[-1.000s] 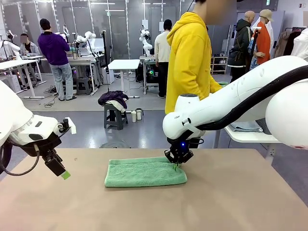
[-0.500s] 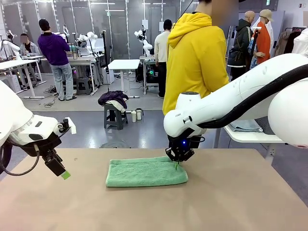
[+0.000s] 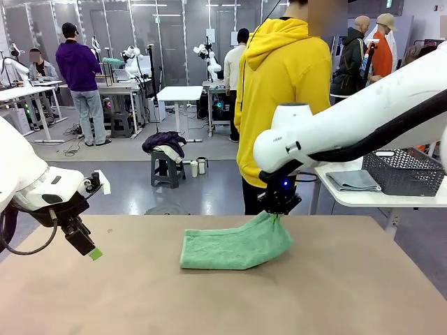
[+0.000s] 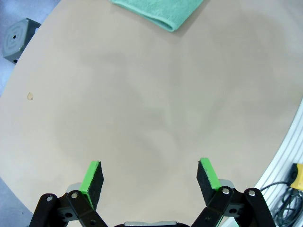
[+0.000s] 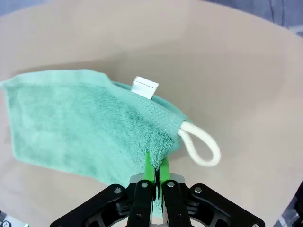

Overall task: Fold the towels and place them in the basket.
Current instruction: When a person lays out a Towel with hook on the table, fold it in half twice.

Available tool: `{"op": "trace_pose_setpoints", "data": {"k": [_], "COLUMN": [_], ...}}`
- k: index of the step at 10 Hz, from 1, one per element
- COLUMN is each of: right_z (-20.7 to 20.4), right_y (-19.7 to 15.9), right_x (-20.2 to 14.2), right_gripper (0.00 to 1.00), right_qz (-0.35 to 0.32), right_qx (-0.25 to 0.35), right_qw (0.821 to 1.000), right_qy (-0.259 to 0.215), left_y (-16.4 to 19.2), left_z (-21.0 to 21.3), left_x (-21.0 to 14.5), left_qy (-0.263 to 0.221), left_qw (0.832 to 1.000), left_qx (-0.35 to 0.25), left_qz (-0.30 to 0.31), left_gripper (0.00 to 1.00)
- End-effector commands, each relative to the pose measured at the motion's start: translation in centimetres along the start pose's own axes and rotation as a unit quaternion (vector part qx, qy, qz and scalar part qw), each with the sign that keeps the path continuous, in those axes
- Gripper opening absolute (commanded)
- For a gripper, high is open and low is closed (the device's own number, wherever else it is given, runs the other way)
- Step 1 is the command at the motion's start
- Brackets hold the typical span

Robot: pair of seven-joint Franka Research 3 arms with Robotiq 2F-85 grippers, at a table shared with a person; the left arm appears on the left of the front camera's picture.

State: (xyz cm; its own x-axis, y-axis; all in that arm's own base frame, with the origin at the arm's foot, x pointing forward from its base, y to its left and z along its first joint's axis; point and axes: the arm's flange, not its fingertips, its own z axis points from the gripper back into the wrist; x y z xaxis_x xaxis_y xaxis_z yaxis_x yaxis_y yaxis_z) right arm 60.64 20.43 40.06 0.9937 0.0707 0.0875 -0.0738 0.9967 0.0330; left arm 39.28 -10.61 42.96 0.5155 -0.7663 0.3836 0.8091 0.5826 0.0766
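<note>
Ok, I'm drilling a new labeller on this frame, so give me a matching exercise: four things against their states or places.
1 green towel
2 left gripper
3 right gripper
4 dark mesh basket

a on the white side table
b open over the bare table
c one corner raised, rest on the table
d shut on the towel's corner

Pairs: 1-c, 2-b, 3-d, 4-a

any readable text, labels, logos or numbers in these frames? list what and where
None can be read.
white tag on the towel: looks blank, no print legible.
dark marking on the right arm's wrist: too small to read.
</note>
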Motion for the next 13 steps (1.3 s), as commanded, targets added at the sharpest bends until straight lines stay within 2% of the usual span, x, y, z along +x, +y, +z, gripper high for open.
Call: {"op": "trace_pose_setpoints", "data": {"k": [1,4,6,13], "right_z": [1.3,2.9,2.8,-1.9], "right_y": [1.4,5.9,8.8,16.4], "right_x": [-0.8,0.0,0.6,1.2], "right_gripper": [0.00,0.00,0.00,0.00], "right_qz": [0.033,0.062,0.049,0.048], "right_qx": [-0.003,0.034,0.076,0.115], "right_qw": [0.999,0.997,0.995,0.992], "right_qy": [-0.001,0.011,0.031,0.037], "left_y": [-0.2,-0.2,-0.2,-0.2], "left_z": [0.0,0.0,0.0,0.0], "left_x": [0.2,0.2,0.2,0.2], "left_qy": [0.006,0.006,0.006,0.006], "left_qw": [1.000,1.000,1.000,1.000], "left_qx": [0.004,0.004,0.004,0.004], "left_qz": [0.007,0.007,0.007,0.007], "left_gripper": [1.00,1.00,1.00,1.00]}}
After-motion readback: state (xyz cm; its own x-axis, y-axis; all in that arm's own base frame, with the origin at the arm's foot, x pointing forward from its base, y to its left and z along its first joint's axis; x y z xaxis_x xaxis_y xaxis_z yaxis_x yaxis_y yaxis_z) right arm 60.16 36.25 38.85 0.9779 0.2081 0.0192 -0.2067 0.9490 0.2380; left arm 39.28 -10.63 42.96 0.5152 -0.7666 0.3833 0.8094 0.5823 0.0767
